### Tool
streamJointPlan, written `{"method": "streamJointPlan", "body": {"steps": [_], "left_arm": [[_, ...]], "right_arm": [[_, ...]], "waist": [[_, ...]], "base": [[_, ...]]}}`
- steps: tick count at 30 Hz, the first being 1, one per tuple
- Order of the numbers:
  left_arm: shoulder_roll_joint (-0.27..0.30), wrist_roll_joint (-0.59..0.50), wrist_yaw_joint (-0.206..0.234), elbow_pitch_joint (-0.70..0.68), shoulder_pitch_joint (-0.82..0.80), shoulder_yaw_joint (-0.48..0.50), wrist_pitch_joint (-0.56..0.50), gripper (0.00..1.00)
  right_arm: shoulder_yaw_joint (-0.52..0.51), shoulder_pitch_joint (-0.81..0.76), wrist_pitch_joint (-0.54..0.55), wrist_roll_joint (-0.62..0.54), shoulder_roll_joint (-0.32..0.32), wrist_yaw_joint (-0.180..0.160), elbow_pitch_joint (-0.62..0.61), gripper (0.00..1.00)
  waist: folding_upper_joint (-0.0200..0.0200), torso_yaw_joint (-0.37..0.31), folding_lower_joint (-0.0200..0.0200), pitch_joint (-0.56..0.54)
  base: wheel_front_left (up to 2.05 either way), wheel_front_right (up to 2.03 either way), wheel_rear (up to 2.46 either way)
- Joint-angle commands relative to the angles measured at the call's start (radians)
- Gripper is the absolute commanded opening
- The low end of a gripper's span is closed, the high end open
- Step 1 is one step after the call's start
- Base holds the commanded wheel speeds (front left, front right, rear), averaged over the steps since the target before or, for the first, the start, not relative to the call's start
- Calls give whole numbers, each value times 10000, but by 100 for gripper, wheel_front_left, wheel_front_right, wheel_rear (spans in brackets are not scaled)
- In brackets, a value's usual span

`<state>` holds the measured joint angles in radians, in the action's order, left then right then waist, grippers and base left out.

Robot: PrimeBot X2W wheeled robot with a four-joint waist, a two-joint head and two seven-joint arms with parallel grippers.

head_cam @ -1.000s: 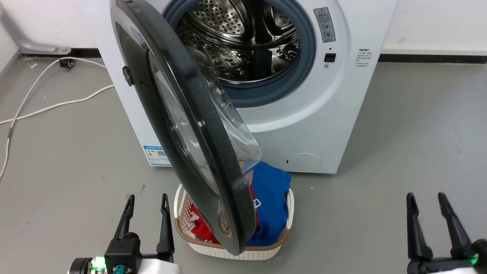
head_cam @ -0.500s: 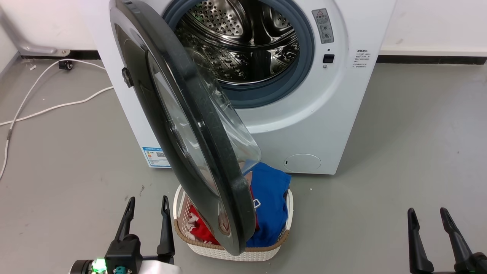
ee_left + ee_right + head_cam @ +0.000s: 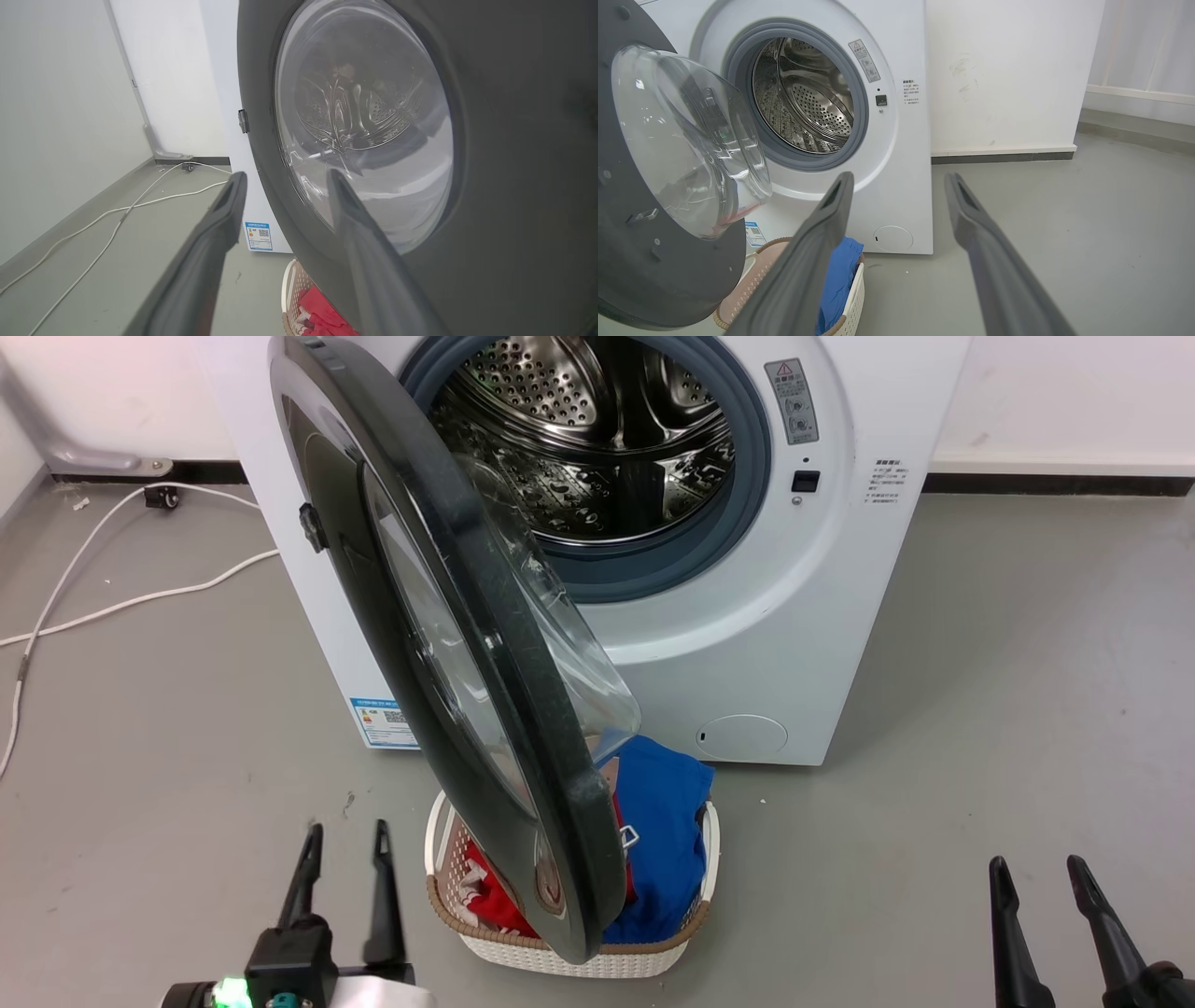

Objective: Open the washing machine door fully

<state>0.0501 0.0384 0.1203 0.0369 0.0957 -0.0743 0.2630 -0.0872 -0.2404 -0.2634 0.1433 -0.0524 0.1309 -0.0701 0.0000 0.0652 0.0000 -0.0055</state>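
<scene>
The door stands roughly half open, hinged on the left side of the washing machine. Its free edge swings out toward me and hangs over the laundry basket on the floor. The move turns on which face of the door each arm meets. My left claw is the nearer one, just beside the door's lower edge, but it sits on the outer, glossy side. In the left wrist view that dark face and its glass window loom close on the right. I cannot tell from there whether a finger touches it, though from the head view it looks apart. My right claw is well apart, off to the right, and it looks at the inner side with the bulging glass bowl and the bare drum behind. Both claws are spread open and hold nothing. Opening fully means swinging the door further to my left, so I judge a push from the left claw would only close it. The left must hook the free edge and draw it round, or the right must reach across and push the inner face.
</scene>
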Motion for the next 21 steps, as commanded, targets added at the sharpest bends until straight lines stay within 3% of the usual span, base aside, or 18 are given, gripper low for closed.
{"method": "streamJointPlan", "body": {"steps": [1, 13, 21], "left_arm": [[4, -19, 22, -76, -5, 100, 27, 0], [501, -415, 142, -2250, -1029, 735, 26, 0], [852, -834, -142, -3914, -1650, -42, 24, 0]], "right_arm": [[-2, -91, -18, 4, 37, -2, 38, 100], [-25, -90, -18, 37, 37, -2, 120, 100], [73, -64, -18, 41, 36, -2, 189, 100]], "waist": [[0, 13, 0, -14], [0, 100, 0, -106], [0, 97, 0, -168]], "base": [[0, 0, 0], [0, 0, 0], [0, 0, 0]]}}
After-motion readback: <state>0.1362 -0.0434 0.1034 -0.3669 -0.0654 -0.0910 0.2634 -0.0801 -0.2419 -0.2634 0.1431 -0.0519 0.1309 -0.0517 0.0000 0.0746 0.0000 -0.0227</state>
